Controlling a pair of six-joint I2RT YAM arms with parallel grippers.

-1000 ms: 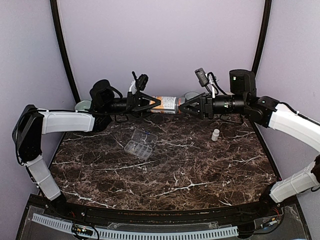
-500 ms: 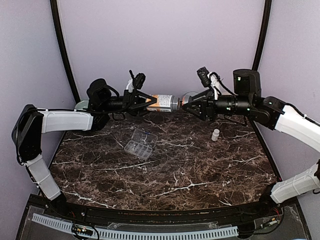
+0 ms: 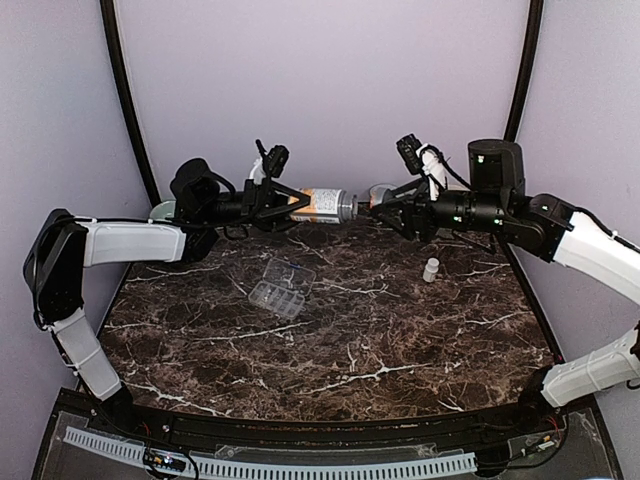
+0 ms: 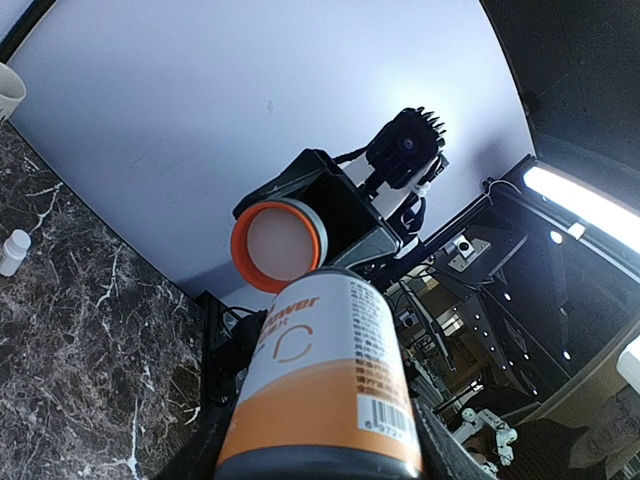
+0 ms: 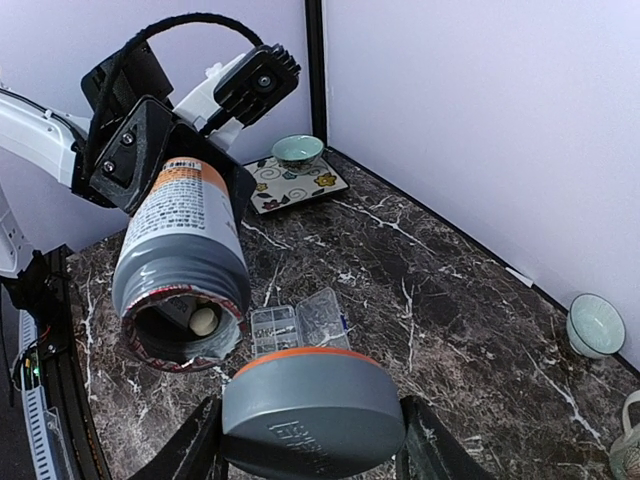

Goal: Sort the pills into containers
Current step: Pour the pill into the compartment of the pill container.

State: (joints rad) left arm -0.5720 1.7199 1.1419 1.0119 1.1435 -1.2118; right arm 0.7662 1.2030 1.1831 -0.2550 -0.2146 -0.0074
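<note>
Soft even light, sharp top view, fisheye-warped wrist views

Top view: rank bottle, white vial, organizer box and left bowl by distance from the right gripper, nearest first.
1. bottle: just left of the right gripper, its open mouth facing the cap held there.
2. white vial: on the table, below and to the right.
3. organizer box: table centre-left.
4. bowl: far left, by the back wall.

right gripper point(image 5: 308, 452) grips cap point(image 5: 310, 395) beside open bottle point(image 5: 185, 240).
</note>
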